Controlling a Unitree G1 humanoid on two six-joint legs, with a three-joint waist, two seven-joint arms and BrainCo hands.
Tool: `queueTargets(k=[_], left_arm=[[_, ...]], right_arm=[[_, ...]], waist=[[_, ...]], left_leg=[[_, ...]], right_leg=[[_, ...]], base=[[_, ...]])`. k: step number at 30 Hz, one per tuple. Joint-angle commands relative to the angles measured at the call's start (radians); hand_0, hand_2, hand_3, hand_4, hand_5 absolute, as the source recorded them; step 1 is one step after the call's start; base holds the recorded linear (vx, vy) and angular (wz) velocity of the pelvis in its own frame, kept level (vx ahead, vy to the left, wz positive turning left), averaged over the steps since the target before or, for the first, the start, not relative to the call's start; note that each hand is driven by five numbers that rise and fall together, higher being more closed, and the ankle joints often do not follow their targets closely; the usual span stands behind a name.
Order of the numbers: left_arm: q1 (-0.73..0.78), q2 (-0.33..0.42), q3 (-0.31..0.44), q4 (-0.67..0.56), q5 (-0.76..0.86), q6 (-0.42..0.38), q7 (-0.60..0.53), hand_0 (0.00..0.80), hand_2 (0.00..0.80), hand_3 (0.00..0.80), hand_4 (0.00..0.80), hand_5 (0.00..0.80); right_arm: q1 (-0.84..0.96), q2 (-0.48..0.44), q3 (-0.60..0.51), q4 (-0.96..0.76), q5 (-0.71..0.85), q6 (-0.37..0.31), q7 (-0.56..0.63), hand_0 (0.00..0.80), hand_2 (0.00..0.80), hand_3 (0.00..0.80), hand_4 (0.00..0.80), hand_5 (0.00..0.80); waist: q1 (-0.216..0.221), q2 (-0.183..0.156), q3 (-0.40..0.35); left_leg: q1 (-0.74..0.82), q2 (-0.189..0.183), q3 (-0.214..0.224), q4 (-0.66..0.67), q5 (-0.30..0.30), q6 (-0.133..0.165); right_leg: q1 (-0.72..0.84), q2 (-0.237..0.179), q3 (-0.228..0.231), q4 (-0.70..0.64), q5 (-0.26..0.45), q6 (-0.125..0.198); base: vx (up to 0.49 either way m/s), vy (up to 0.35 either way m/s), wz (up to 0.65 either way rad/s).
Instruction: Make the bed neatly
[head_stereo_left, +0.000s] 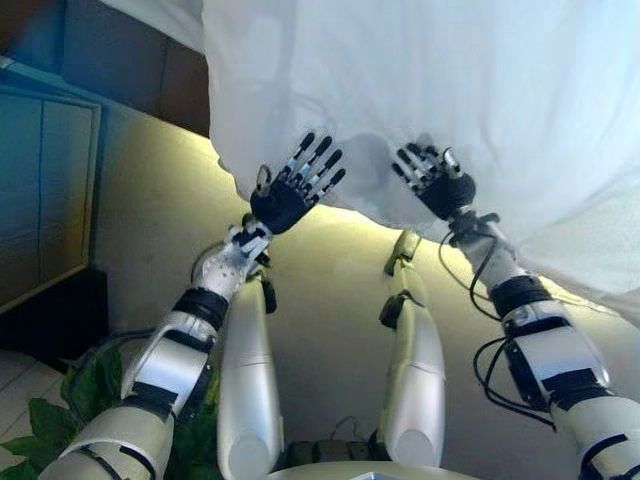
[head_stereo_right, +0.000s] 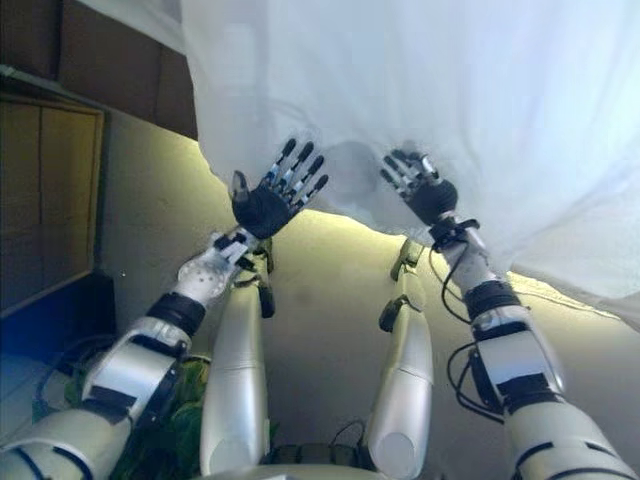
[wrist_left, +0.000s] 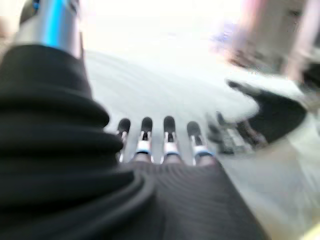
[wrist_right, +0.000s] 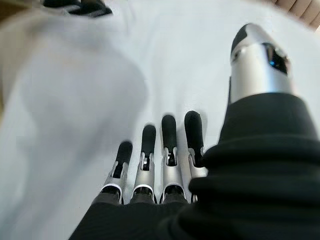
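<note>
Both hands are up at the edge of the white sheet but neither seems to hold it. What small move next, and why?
Probably ease both hands forward and down onto the white bed sheet, then close on its hanging edge. The left hand is open with fingers spread at the sheet's corner; the right hand is open too, fingers loosely bent, over the cloth. Neither pinches any fabric, so nothing can be pulled straight.

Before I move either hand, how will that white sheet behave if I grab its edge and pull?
Probably floppy: the white sheet hangs in soft folds with a wavy edge. It looks thin and light, so it should lift easily. Both the left hand and right hand are open; the smooth cloth may slip through loose fingers.
</note>
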Motion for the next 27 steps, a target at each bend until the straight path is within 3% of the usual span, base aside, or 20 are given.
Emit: queueTargets(k=[1,7,8,13,19,21,27], left_arm=[[-0.060,0.016,0.021,0.023,0.029,-0.022,0.139,0.000,0.000,0.000,0.000,0.000],[-0.125,0.115,-0.020,0.082,0.088,-0.041,0.390,0.000,0.000,0.000,0.000,0.000],[-0.124,0.128,-0.020,0.098,0.107,-0.061,0.477,0.000,0.000,0.000,0.000,0.000],[-0.127,0.139,0.064,0.197,0.088,-0.124,0.684,0.000,0.000,0.000,0.000,0.000],[-0.032,0.121,0.127,0.205,0.114,-0.189,0.694,0.000,0.000,0.000,0.000,0.000],[0.053,0.122,0.159,0.199,0.106,-0.210,0.670,0.000,0.000,0.000,0.000,0.000],[0.244,0.097,0.225,0.162,0.063,-0.241,0.633,0.000,0.000,0.000,0.000,0.000]], right_arm=[[-0.031,-0.113,-0.034,0.042,0.030,0.009,-0.060,0.000,0.000,0.000,0.000,0.000],[-0.047,-0.183,-0.074,0.114,0.017,-0.018,-0.188,0.000,0.000,0.000,0.000,0.000],[-0.044,-0.205,-0.083,0.129,0.015,-0.017,-0.213,0.000,0.000,0.000,0.000,0.000],[-0.031,-0.265,-0.127,0.199,-0.006,0.011,-0.292,0.000,0.000,0.000,0.000,0.000],[0.088,-0.282,-0.205,0.261,0.009,0.006,-0.365,0.000,0.000,0.000,0.000,0.000],[0.160,-0.293,-0.235,0.276,0.018,0.001,-0.363,0.000,0.000,0.000,0.000,0.000],[0.342,-0.302,-0.324,0.303,0.052,-0.025,-0.343,0.000,0.000,0.000,0.000,0.000]], waist=[[-0.015,0.075,0.005],[-0.029,0.103,0.005],[-0.035,0.112,0.005],[-0.053,0.138,0.005],[-0.053,0.156,0.005],[-0.046,0.168,0.005],[-0.035,0.206,0.005]], left_leg=[[-0.051,0.009,-0.004,-0.028,0.054,-0.028],[-0.112,0.010,0.005,0.007,0.041,-0.023],[-0.117,0.010,0.010,0.007,0.043,-0.023],[-0.122,0.016,0.033,0.010,0.044,-0.031],[-0.127,0.005,0.051,-0.024,0.089,-0.021],[-0.094,0.004,0.045,-0.023,0.063,-0.031],[-0.031,-0.010,0.055,-0.047,0.059,-0.027]], right_leg=[[-0.077,-0.029,0.055,0.132,-0.024,0.048],[-0.146,-0.037,0.073,0.156,-0.014,0.047],[-0.156,-0.037,0.077,0.154,-0.011,0.047],[-0.187,-0.040,0.104,0.168,-0.026,0.041],[-0.207,-0.050,0.103,0.140,0.002,0.028],[-0.180,-0.051,0.115,0.148,-0.028,0.038],[-0.139,-0.068,0.128,0.140,-0.043,0.036]], base=[[-0.015,0.102,-0.12],[-0.004,0.090,-0.12],[0.000,0.159,-0.11],[-0.001,0.147,-0.07],[-0.023,0.030,-0.01],[0.032,0.011,0.00],[-0.001,0.041,0.02]])
